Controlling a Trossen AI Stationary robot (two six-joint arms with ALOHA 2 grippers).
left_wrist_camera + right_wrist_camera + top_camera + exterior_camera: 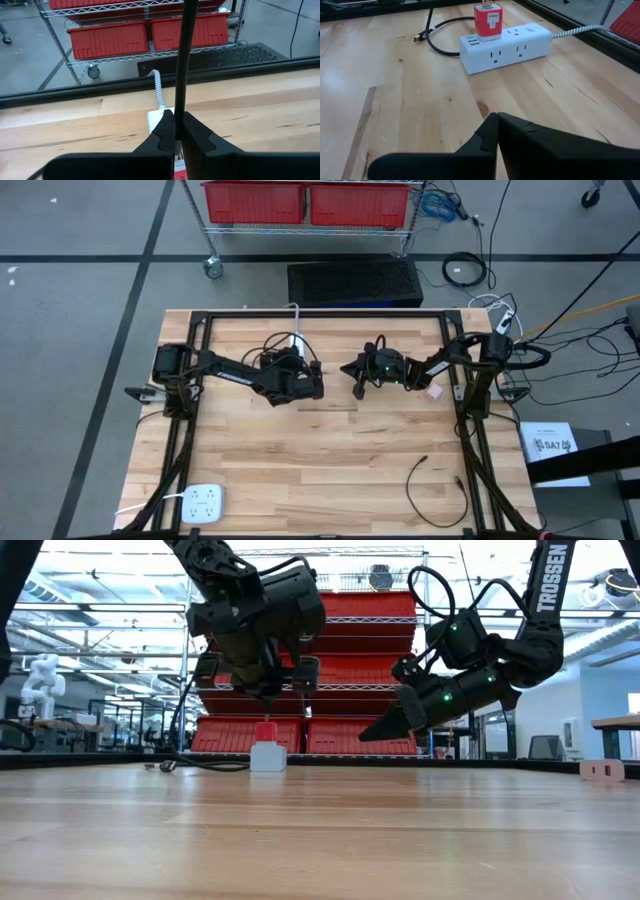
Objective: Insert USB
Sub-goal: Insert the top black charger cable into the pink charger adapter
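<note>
Above a red charger (488,21) on the white power strip (506,46), the left gripper (177,131) pinches a thin black cable (184,60).

The power strip (504,47) is white, and the charger block (488,22) plugged into its top is red with a pale label on its face. Its cord (580,32) wears a braided white-and-grey weave (a speckled, rope-like pattern). A black cable (436,42) curls beside it, ending in a gold-tinted plug tip. The table (330,470) is pale butcher-block wood in light and tan strips. Both arms are black; the right gripper (372,734) shows small green lights on its body. Red bins (107,40) sit on a silver wire rack behind.
</note>
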